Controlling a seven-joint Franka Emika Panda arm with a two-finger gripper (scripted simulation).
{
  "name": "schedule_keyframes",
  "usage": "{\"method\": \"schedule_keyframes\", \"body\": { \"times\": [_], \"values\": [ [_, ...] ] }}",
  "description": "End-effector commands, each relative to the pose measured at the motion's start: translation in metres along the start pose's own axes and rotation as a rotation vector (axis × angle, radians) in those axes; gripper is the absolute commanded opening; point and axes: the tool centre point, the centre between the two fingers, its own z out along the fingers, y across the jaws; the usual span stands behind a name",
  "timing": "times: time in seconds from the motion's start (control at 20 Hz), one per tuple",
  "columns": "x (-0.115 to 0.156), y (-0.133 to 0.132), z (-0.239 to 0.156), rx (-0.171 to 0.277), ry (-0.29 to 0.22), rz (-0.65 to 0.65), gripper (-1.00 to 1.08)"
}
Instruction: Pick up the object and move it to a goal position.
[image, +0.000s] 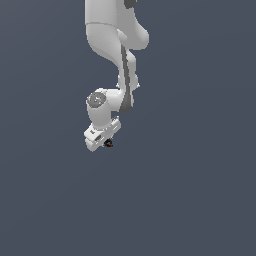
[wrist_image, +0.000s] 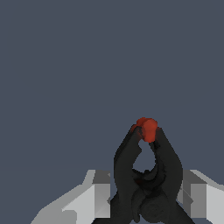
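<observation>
- Fingers (wrist_image: 101, 192) sit either side of the clamp-like object (wrist_image: 146, 175) in my wrist view, grey pads flanking its black body, so I read them as closed on it
- From the exterior view, the gripper (image: 102, 140) hangs at the end of the white Panda arm (image: 107, 30), pointing down and tilted toward the exterior view's right
- At its tip I can just make out the object (image: 108, 144) as a tiny dark speck with a red dot, tucked against the white hand
- Up close, the thing looks like a small black spring clamp: two curved arms meeting at a red tip (wrist_image: 146, 128), which points away from the wrist camera
- Whether the object is lifted off the table (image: 200, 200) or resting on it I cannot tell; the grey ground is flat and shadowless
- My judgement: the grasp is made and the carry step is in hand
- No goal marker shows in either view, so I cannot say how far remains
- Next move calls for a steady translation with a firm grip, since such a small, curved part could twist or slip between the pads
</observation>
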Motion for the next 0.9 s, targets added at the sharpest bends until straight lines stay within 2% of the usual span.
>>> {"method": "schedule_keyframes", "body": {
  "times": [0.0,0.45,0.85],
  "values": [
    [-0.015,0.006,-0.004,-0.001,0.0,0.001,-1.0],
    [-0.077,0.03,-0.021,0.0,0.0,0.001,-1.0],
    [-0.092,0.037,-0.025,0.0,0.0,0.001,-1.0]
  ]
}}
